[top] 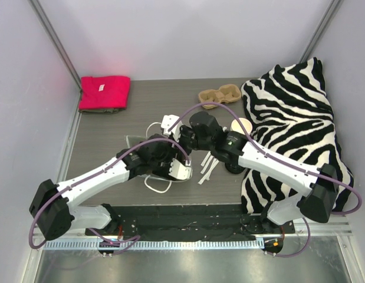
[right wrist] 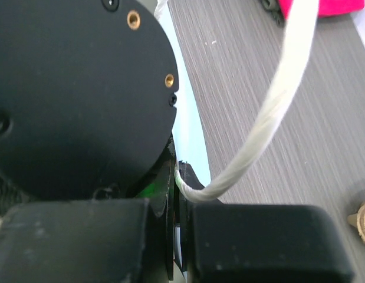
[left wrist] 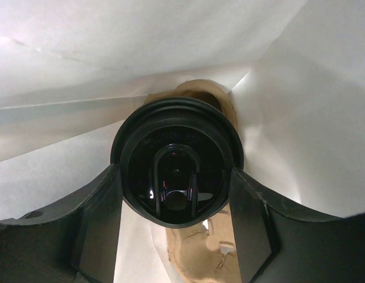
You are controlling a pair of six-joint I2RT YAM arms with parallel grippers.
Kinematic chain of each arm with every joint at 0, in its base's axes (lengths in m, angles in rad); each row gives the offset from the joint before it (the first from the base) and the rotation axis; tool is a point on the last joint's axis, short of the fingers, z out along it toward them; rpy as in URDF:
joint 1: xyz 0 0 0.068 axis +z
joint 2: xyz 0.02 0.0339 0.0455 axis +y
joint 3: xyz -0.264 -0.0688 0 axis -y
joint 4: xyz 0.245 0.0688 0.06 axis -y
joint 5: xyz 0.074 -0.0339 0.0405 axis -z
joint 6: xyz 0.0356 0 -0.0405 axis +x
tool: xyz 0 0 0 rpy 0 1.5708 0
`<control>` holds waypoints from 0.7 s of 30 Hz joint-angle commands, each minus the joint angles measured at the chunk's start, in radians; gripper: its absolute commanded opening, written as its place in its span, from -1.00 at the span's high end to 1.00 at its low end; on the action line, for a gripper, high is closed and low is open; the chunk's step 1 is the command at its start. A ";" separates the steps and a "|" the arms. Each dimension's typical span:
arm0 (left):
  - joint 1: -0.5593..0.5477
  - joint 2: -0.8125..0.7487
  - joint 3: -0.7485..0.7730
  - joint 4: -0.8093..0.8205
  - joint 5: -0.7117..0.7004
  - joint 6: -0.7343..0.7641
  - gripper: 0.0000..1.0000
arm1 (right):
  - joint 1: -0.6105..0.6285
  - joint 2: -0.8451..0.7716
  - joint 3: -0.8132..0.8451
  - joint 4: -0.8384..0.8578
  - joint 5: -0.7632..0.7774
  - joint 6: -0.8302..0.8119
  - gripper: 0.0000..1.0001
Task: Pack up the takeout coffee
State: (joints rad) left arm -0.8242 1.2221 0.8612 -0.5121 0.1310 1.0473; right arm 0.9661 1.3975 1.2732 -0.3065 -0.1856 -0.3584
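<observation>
We face the takeout coffee (left wrist: 176, 171) lid-on: a glossy round black lid, tan cup carrier behind it, held at both sides by the left gripper (left wrist: 177, 197), white paper (left wrist: 300, 118) all around.

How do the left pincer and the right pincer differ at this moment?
The left pincer grips the takeout coffee, jaws wide; the right pincer is shut tight on the thin white handle. The left pincer reaches inside the paper bag; the right pincer is outside it. Both are black.
</observation>
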 commanded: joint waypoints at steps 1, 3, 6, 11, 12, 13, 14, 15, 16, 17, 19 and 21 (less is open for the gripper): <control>0.037 0.085 -0.041 -0.126 -0.005 -0.056 0.09 | -0.016 0.004 0.067 0.083 -0.084 0.027 0.98; 0.057 0.106 -0.041 -0.128 0.001 -0.052 0.07 | -0.023 0.008 0.069 0.076 -0.098 0.018 0.99; 0.082 0.117 -0.037 -0.134 0.010 -0.047 0.03 | -0.036 0.020 0.077 0.070 -0.109 0.015 0.98; 0.091 0.080 -0.007 -0.147 0.031 -0.064 -0.18 | -0.049 0.031 0.089 0.060 -0.117 -0.008 0.99; 0.091 0.071 0.010 -0.161 0.041 -0.070 -0.21 | -0.050 0.031 0.091 0.053 -0.117 -0.013 0.98; 0.091 0.051 0.016 -0.167 0.051 -0.076 -0.28 | -0.052 0.032 0.095 0.049 -0.114 -0.019 0.98; 0.091 0.042 0.024 -0.173 0.055 -0.082 -0.32 | -0.055 0.034 0.098 0.047 -0.115 -0.022 0.98; 0.092 0.030 0.038 -0.178 0.058 -0.098 -0.36 | -0.058 0.034 0.101 0.038 -0.115 -0.025 0.98; 0.091 0.018 0.044 -0.180 0.059 -0.105 -0.41 | -0.058 0.032 0.106 0.032 -0.114 -0.028 0.98; 0.091 -0.004 0.050 -0.180 0.059 -0.112 -0.43 | -0.059 0.032 0.107 0.024 -0.114 -0.034 0.98; 0.091 -0.022 0.064 -0.178 0.061 -0.127 -0.53 | -0.063 0.031 0.109 0.015 -0.115 -0.039 0.98; 0.091 -0.047 0.078 -0.172 0.062 -0.139 -0.59 | -0.064 0.031 0.110 0.007 -0.115 -0.047 0.99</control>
State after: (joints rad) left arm -0.7467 1.2144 0.9047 -0.5838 0.1886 0.9852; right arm 0.9066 1.4483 1.3266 -0.3096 -0.2684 -0.3889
